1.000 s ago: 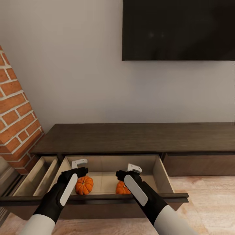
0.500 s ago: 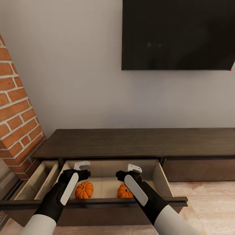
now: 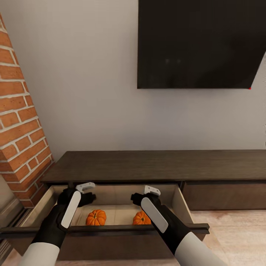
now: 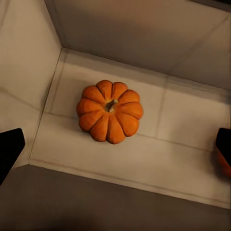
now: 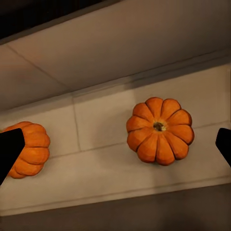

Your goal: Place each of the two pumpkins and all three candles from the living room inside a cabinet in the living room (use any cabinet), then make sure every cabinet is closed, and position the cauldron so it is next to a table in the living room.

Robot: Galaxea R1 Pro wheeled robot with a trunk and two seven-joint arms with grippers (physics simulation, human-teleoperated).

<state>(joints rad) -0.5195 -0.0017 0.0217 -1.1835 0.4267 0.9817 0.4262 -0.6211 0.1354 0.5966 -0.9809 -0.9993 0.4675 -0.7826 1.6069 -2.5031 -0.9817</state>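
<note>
Two small orange pumpkins lie apart on the floor of the open middle drawer [image 3: 186, 210] of the long dark brown cabinet [image 3: 155, 165]. The left pumpkin [image 3: 96, 217] [image 4: 110, 117] [image 5: 26, 148] sits below my left gripper [image 3: 87, 193] [image 4: 117, 147], which hangs open over the drawer with nothing between its fingers. The right pumpkin [image 3: 141, 218] [image 5: 160, 130] lies under my right gripper [image 3: 145, 194] [image 5: 117, 148], which is open too and holds nothing. In the left wrist view a sliver of the right pumpkin [image 4: 223, 164] shows at the edge.
A second drawer [image 3: 38, 208] stands open beside the middle one, next to a brick wall [image 3: 18, 122]. A black TV [image 3: 199, 44] hangs on the wall above the cabinet. Wooden floor [image 3: 232, 231] lies to the right of the drawers.
The whole picture has slid downward, so the camera has moved. My left arm has shifted to the left, but is still above the left pumpkin. Both pumpkins stay put in the drawer.
</note>
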